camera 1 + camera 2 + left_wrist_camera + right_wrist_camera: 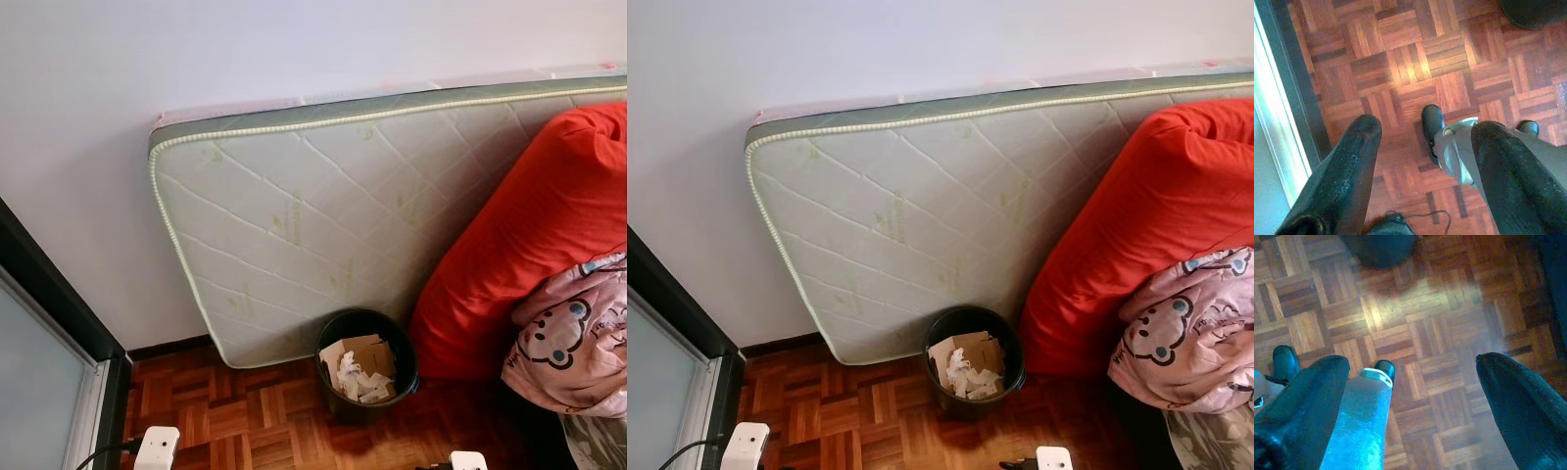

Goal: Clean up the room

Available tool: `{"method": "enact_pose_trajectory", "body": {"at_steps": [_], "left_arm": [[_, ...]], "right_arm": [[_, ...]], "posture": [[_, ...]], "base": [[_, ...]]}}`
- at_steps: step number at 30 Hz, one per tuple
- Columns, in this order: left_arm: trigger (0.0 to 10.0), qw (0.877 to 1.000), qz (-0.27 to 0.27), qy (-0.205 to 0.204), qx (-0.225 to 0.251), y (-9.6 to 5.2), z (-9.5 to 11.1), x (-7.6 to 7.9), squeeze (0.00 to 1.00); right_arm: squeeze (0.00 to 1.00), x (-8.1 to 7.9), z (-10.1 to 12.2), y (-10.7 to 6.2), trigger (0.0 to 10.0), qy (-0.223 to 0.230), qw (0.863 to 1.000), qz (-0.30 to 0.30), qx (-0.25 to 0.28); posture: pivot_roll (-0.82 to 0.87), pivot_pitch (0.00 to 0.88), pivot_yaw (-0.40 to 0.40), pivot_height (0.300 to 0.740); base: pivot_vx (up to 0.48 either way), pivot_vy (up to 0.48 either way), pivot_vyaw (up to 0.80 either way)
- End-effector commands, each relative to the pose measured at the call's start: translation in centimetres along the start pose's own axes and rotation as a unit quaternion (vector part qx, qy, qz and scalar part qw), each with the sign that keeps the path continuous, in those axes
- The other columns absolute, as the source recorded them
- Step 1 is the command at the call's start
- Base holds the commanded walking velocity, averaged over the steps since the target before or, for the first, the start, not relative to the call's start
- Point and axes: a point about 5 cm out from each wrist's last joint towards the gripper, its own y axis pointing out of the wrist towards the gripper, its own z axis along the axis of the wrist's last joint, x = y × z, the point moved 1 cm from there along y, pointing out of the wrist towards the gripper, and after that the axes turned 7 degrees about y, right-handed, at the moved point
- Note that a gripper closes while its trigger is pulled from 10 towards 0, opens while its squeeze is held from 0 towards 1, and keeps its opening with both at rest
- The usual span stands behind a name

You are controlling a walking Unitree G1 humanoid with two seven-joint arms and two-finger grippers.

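A black waste bin (365, 364) stands on the parquet floor (245, 416) against a leaning mattress (323, 225); it holds cardboard pieces and crumpled paper (359, 373). Both arms hang low at my sides. In the left wrist view, my left gripper (1425, 161) is open above the floor, with nothing between its fingers (1352, 171). In the right wrist view, my right gripper (1410, 396) is also open and empty over the parquet. My own grey legs and black feet (1432, 125) stand below the grippers. The bin's dark edge (1381, 247) sits ahead of the right gripper.
A big red cushion (534, 245) and a pink cartoon-print quilt (573, 333) lie on the right. A dark-framed glass door (49, 362) runs along the left. Behind the mattress rises a white wall (245, 49). A white fitting with a black cable (157, 448) shows at the bottom edge.
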Motion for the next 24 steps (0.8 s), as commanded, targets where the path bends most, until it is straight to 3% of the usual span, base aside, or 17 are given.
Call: {"method": "enact_pose_trajectory", "body": {"at_steps": [1,9,24], "left_arm": [[10.0,1.000,0.000,0.015,-0.001,0.01,0.20,-0.16,0.00],[10.0,1.000,0.001,0.027,-0.001,0.01,0.26,-0.21,0.00],[10.0,1.000,0.002,0.027,-0.003,0.02,0.24,-0.18,0.00]], "right_arm": [[0.00,0.29,-0.34,-0.08,10.0,0.002,1.000,-0.004,-0.007],[0.00,0.27,-0.36,-0.07,10.0,-0.004,1.000,-0.004,-0.010],[0.00,0.30,-0.34,-0.07,10.0,-0.007,1.000,-0.004,-0.011]], "posture": [[-0.02,0.000,-0.027,0.740],[-0.02,0.000,-0.026,0.740],[-0.02,0.000,-0.027,0.740]], "base": [[0.000,0.000,-0.80],[0.000,0.000,-0.79],[0.000,-0.230,-0.78]]}}
